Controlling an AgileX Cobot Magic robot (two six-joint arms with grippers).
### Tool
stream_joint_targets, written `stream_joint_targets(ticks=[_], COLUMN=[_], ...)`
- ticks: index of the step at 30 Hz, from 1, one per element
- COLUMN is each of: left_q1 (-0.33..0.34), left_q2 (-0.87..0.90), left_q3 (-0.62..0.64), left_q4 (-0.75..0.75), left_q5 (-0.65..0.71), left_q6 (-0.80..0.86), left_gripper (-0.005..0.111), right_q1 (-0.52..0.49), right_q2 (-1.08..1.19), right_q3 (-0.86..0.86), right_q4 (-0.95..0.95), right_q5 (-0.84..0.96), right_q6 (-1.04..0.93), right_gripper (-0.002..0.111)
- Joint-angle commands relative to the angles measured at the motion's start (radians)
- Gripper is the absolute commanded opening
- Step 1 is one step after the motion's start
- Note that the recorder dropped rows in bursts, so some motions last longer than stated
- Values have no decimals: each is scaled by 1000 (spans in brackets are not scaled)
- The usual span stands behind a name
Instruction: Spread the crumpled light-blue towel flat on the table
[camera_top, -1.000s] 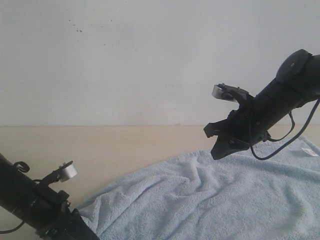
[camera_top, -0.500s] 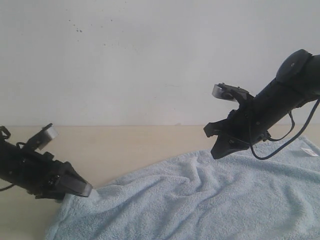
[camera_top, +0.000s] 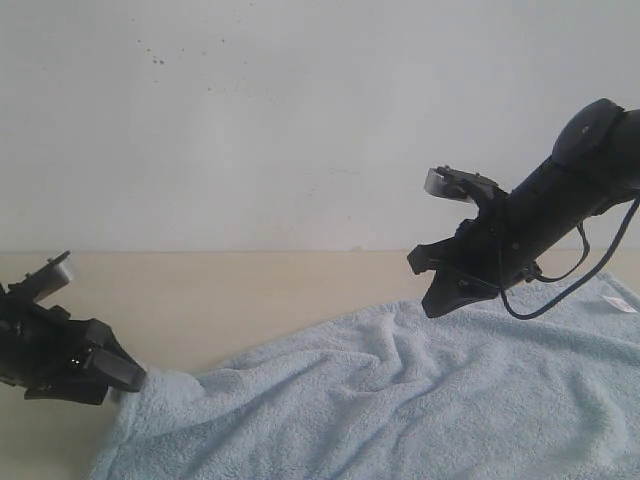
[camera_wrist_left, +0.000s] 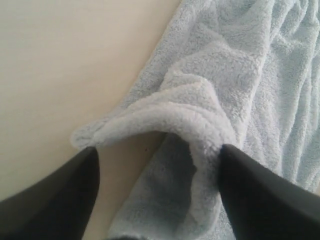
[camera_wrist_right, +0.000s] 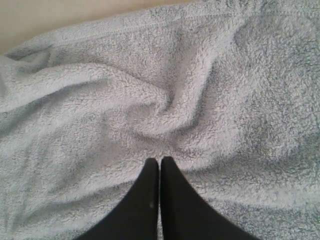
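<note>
The light-blue towel (camera_top: 400, 400) lies largely spread over the right and front of the beige table (camera_top: 250, 290), with soft wrinkles across its middle and a small white tag (camera_top: 620, 305) at its far right. My left gripper (camera_top: 128, 376) sits low at the towel's left corner. In the left wrist view it (camera_wrist_left: 158, 149) is open, and a raised, curled fold of the towel (camera_wrist_left: 190, 115) arches between the wide-apart fingers. My right gripper (camera_top: 435, 305) hovers above the towel's far part. In the right wrist view it (camera_wrist_right: 160, 159) is shut and empty over a creased patch of the towel (camera_wrist_right: 150, 90).
A white wall (camera_top: 300, 120) rises behind the table's far edge. Bare tabletop (camera_wrist_left: 60, 60) shows left of the towel and behind it (camera_wrist_right: 50, 15). A black cable (camera_top: 560, 295) loops under the right arm.
My left gripper came up from the bottom edge and moved left, and the towel's left corner was drawn out leftward with it. The right arm has not moved.
</note>
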Motion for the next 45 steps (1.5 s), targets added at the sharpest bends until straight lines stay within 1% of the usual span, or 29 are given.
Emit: stream_joint_targets(ticks=[1, 3, 6, 14, 16, 17, 19, 21, 23, 24, 28, 30, 33, 37, 39, 41, 45], left_q1=[1, 1, 10, 50, 52, 52, 52, 52, 52, 52, 53, 53, 51, 49, 49, 49, 49], left_q2=[-5, -5, -5, -5, -1, 5, 15, 29, 45, 54, 85, 98, 108, 109, 109, 109, 109], left_q3=[-2, -2, -2, -2, -2, -2, -2, -2, -2, -2, -2, -2, -2, -2, -2, -2, -2], left_q4=[43, 99, 185, 169, 134, 93, -19, -141, -219, -247, -311, -351, -378, -403, -425, -447, -443], left_q5=[-21, -48, -133, -277, -316, -326, -311, -254, -208, -199, -194, -146, -63, -42, 5, 45, 108], left_q6=[7, 39, 51, 52, 95, 144, 277, 455, 615, 669, 713, 716, 767, 760, 760, 760, 754], left_gripper=[64, 64, 64, 64, 64, 64, 64, 64, 64, 64, 64, 64, 64, 64, 59, 49, 16], right_q1=[2, 2, 2, 2, 2, 2, 2, 2, 2, 2, 2, 2, 2, 2, 2, 2, 2], right_q2=[-13, -13, -13, -13, -13, -13, -13, -13, -13, -13, -13, -13, -13, -13, -13, -13, -13], right_q3=[2, 2, 2, 2, 2, 2, 2, 2, 2, 2, 2, 2, 2, 2, 2, 2, 2], right_q4=[-2, -2, -2, -2, -2, -2, -2, -2, -2, -2, -2, -2, -2, -2, -2, -2, -2], right_q5=[-4, -4, -9, -54, -54, -54, -54, -54, -54, -52, -50, -52, -50, -36, -34, -34, -22], right_q6=[-11, -11, -11, -11, -11, -11, -11, -11, -11, -11, -11, -11, -11, -11, -11, -11, -11], right_gripper=[0, 0, 0, 0, 0, 0, 0, 0, 0, 0, 0, 0, 0, 0, 0, 0, 0])
